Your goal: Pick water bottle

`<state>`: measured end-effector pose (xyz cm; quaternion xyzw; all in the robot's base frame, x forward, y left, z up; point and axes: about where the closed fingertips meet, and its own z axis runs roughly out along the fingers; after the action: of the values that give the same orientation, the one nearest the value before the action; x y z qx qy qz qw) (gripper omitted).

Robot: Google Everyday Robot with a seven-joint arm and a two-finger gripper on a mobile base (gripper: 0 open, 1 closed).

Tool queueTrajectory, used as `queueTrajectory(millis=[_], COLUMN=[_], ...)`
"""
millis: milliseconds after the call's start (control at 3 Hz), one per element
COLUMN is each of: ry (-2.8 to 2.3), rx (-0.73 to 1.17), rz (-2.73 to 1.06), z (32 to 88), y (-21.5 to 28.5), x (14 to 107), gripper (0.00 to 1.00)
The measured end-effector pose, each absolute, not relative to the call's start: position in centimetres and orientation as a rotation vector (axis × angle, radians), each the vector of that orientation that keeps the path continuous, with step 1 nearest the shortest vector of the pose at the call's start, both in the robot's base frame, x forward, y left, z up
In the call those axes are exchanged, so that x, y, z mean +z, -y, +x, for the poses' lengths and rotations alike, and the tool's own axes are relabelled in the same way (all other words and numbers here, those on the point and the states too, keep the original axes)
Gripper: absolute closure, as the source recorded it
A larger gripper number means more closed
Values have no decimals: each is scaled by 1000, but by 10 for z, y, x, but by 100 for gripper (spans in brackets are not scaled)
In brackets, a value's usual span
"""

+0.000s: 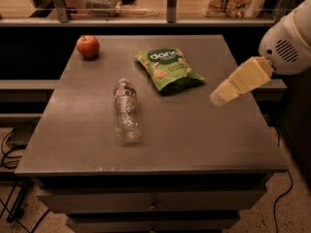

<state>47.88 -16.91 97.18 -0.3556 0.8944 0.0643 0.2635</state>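
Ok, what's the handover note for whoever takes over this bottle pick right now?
The gripper hovers over the right side of the table, right of the green chip bag, and holds nothing.
The water bottle lies on its side, left of centre, cap end pointing away from the front edge. The apple sits at the far left corner.
Done: nothing grasped yet.
Left: reach left to the bottle, grasp it, lift it.

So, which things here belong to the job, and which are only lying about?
For the job:
bottle, on its side near the middle of the table
hand, above the table's right side, apart from the bottle

Only lying about:
apple, far left corner
snack bag, green, behind the bottle
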Motion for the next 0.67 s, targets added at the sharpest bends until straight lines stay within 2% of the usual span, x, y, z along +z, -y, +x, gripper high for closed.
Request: queueTrajectory(millis=[333,667], ry=[-2398,-2379], rx=[235,322], rz=[-977,-1030], z=[478,475], y=[155,118], x=[969,960], gripper=[0,0])
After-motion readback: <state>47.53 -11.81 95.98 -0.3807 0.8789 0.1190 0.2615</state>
